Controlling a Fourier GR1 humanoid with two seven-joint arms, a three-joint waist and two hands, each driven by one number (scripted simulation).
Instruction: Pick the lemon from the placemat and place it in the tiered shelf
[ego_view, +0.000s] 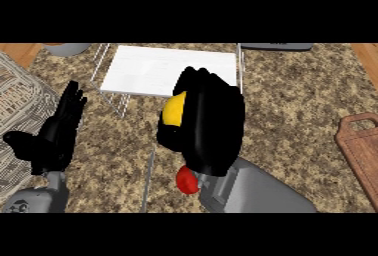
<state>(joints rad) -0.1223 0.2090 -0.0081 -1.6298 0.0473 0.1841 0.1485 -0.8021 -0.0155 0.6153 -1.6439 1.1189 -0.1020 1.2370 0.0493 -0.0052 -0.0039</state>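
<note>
From my head view, my right hand (207, 130) is curled round the lemon (173, 111), holding it above the counter (295, 90) just in front of the tiered shelf (166, 70). My left hand (55, 132) rests open at the left, fingers up, beside the woven placemat (18, 100). A red object (187, 181) shows under my right wrist.
</note>
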